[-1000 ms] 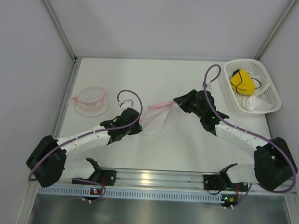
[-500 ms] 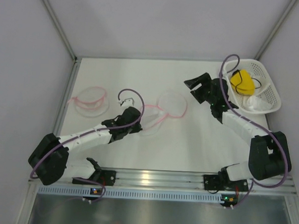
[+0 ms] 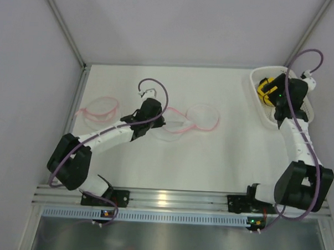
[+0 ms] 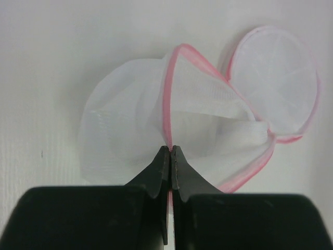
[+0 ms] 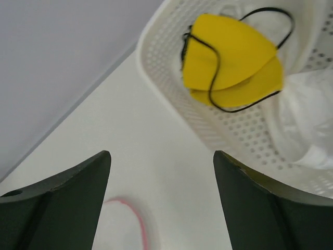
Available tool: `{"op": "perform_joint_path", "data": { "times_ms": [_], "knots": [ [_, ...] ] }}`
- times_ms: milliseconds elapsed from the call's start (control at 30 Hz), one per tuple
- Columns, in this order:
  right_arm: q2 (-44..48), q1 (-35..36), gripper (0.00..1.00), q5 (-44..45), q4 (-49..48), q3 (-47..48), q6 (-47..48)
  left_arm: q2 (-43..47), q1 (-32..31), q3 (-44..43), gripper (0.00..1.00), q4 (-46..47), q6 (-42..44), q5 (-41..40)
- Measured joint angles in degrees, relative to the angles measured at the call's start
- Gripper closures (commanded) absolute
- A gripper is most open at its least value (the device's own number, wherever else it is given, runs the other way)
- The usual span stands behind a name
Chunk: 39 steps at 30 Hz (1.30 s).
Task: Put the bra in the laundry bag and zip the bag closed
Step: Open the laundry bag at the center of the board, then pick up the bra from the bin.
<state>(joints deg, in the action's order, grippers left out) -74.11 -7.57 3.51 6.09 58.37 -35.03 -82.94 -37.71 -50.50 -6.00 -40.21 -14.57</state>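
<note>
**Changes since a second ago.** The right gripper [image 5: 161, 179] has let go of the laundry bag [image 4: 125, 130], which it was pinching a second ago opposite the left gripper. It has swung away to the basket [image 5: 171, 104] at the far right of the table [image 3: 210, 160]. Its jaws now stand wide apart with nothing between them. The bra [image 5: 229, 57], yellow with black straps, lies inside the basket, ahead of this gripper and slightly to its right, and the gripper is not touching it. White cloth [image 5: 307, 114] lies beside the bra in the same basket.

With that side released, the bag has slumped. Its round pink-edged panel now lies flat on the table beyond and to the right of the left gripper [image 4: 170, 156]. That gripper remains fully closed on the bag's pink rim and has advanced farther from its base.

A second pink-rimmed bag [image 3: 101, 111] lies unmoved to the left of the left gripper.

**Obscured or uncertain.**
- In the overhead view the right arm covers most of the basket, and only part of the bra shows.
- The left fingertips are only just visible at the gripper's right edge in that view.
- No zipper can be made out on the bag.
- The right wrist view cuts off the basket's far side and shows only a curved pink edge near its bottom border.
</note>
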Motion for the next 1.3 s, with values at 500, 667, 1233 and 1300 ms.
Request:
{"op": "perform_joint_path", "data": {
  "times_ms": [500, 667, 1233, 1300],
  "knots": [
    [-25.5, -14.7, 0.27, -1.1, -0.4, 9.7, 2.1, -0.8, 4.4, -6.6, 0.27, -3.3, 8.6, 6.0],
    [-28.9, -15.4, 0.33, -1.1, -2.1, 12.7, 2.1, 6.8, 4.4, -6.6, 0.25, -6.8, 9.6, 4.2],
    [-35.5, -15.6, 0.39, -0.9, -2.4, 17.8, 1.6, 15.0, 4.7, -4.4, 0.23, -12.3, 10.4, -0.8],
    [-35.8, -15.5, 0.41, -0.9, -2.6, 17.8, 1.6, 14.8, 4.7, -4.4, 0.23, -12.3, 10.4, -0.8]
  ]
}}
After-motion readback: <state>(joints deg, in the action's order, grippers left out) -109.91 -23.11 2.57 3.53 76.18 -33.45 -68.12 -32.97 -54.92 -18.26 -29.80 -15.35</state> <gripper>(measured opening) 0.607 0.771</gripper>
